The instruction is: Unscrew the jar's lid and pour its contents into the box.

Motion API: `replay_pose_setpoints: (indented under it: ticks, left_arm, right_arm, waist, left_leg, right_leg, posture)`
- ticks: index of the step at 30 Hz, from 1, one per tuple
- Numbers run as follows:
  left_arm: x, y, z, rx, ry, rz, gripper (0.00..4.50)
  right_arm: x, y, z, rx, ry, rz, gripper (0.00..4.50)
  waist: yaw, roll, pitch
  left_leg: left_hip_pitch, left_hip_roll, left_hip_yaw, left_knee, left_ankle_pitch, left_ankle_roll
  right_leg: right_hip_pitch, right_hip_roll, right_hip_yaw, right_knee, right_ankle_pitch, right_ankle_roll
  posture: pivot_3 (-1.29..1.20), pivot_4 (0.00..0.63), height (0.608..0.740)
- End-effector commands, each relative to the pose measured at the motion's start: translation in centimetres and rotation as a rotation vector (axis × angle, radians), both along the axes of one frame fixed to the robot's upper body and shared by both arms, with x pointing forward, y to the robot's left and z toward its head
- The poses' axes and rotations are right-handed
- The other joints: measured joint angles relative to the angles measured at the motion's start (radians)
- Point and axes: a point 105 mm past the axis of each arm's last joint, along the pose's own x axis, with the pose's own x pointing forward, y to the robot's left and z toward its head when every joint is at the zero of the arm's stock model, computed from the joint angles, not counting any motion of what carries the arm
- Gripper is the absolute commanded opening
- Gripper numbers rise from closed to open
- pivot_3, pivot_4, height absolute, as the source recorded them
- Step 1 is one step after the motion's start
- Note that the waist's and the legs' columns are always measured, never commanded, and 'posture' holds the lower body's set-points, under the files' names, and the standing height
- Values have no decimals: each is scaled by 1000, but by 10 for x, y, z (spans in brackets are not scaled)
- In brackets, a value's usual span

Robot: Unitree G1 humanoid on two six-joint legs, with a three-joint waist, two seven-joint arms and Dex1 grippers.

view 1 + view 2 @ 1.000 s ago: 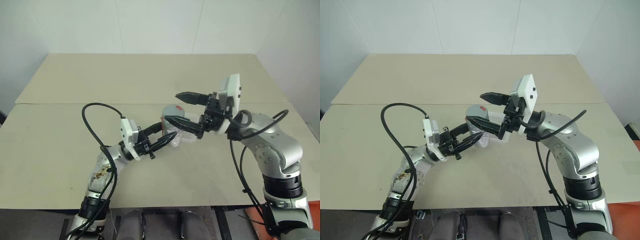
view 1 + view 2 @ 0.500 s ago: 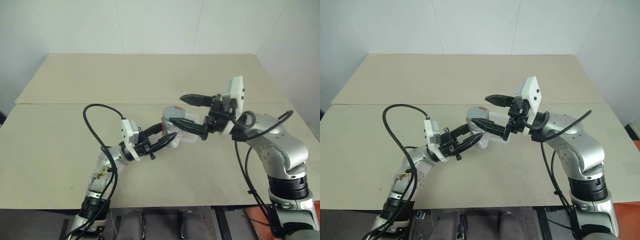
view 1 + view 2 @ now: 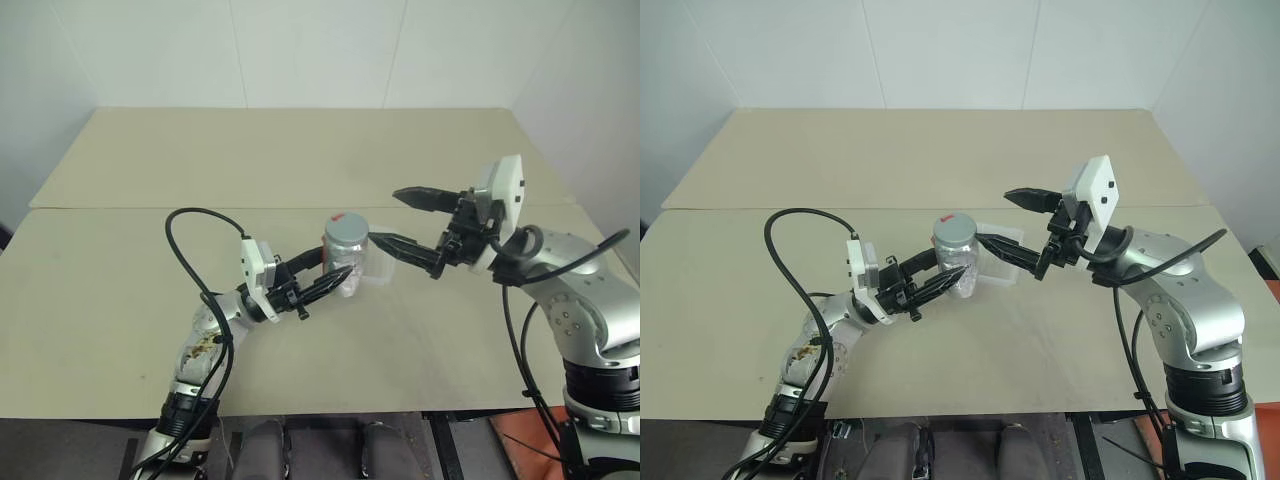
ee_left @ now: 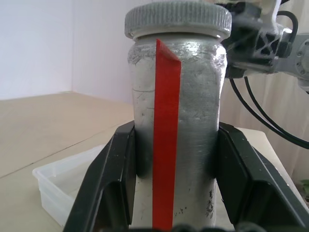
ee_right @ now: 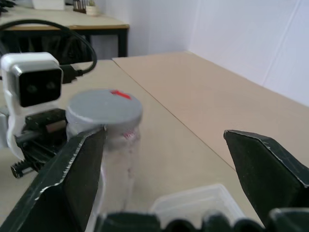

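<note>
The right gripper (image 3: 400, 217) has drawn back from the flat grey screw lid (image 3: 346, 228), fingers wide; the left gripper (image 3: 331, 278) holds the clear red-striped jar (image 4: 175, 145). A crooked return could knock it loose.

1. The jar (image 3: 345, 256) stands upright, clamped at its lower sides by the left gripper (image 3: 335, 280); those sides are blocked.
2. The lid (image 3: 346, 228) is uncovered from above.
3. The right gripper (image 3: 398, 217), spread wide, occupies the space beside the lid.
4. The box (image 3: 373, 269) sits just to the right of the jar.
5. The table (image 3: 280, 150) beyond lies bare.
</note>
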Motion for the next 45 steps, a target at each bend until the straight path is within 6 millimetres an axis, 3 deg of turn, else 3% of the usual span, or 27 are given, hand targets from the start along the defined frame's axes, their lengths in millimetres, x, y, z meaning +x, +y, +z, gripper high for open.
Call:
replay_pose_setpoints:
  ticks: [1,6,23,45]
  left_arm:
    - [-3,-1,13,-21,-67,-11,1958]
    - [-2,-2,13,-23,-73,-8,1958]
    - [-3,-4,13,-19,-94,-10,1958]
    - [-3,-4,12,-24,-94,-17,1958]
  right_arm:
    - [-7,-5,17,15,-73,9,4500]
    - [-20,5,23,27,-89,95,4500]
    - [-12,46,23,51,-101,167,4500]
    - [-7,19,17,17,-93,78,4500]
  waist:
    - [0,0,0]
    - [0,0,0]
    - [0,0,0]
    - [-1,0,0]
  left_leg:
    - [0,0,0,0,0,0]
    - [0,0,0,0,0,0]
    - [0,0,0,0,0,0]
    - [0,0,0,0,0,0]
  right_leg:
    - [0,0,0,0,0,0]
    - [0,0,0,0,0,0]
    - [0,0,0,0,0,0]
    - [0,0,0,0,0,0]
  posture:
    - [0,150,740]
    - [0,150,740]
    - [0,150,740]
    - [0,150,740]
